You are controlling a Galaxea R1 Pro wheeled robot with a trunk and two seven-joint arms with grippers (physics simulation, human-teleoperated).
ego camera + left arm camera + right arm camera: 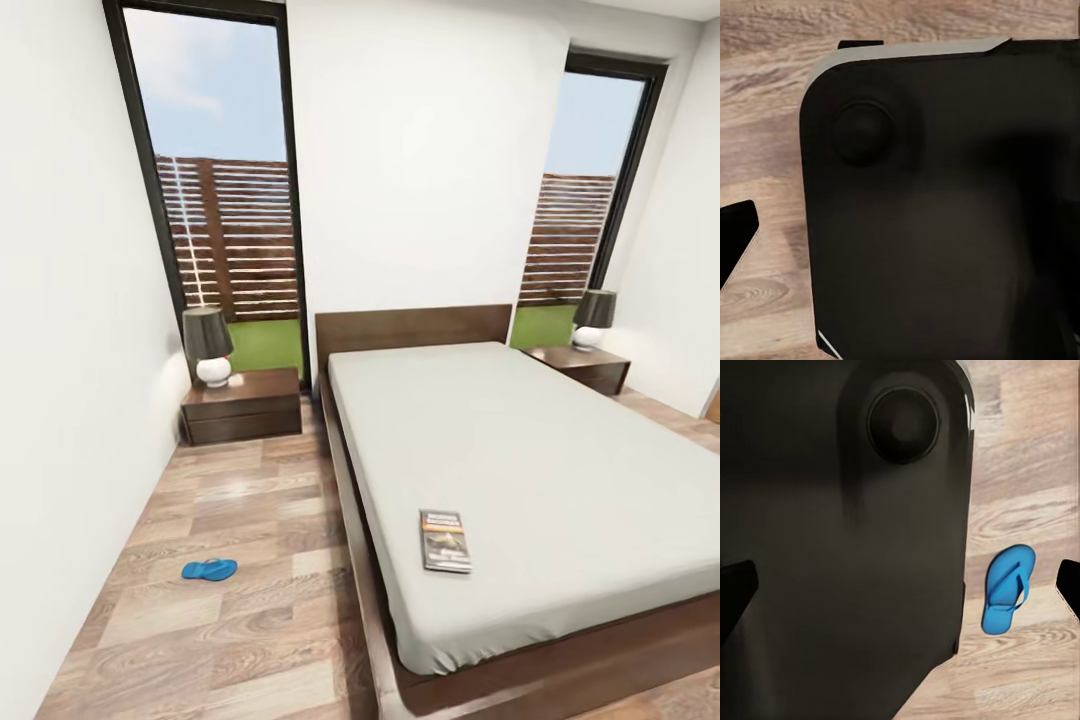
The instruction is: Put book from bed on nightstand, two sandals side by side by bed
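The bed (560, 480) carries the book (445, 541) flat near its foot edge: thin, light, stiff enough, best pinched at an overhanging edge. Two sandals lie on the floor (250, 620): soft, flexible; grip their straps. Both end effectors are open and empty.

blue sandals (209, 569), grey mattress (540, 460)
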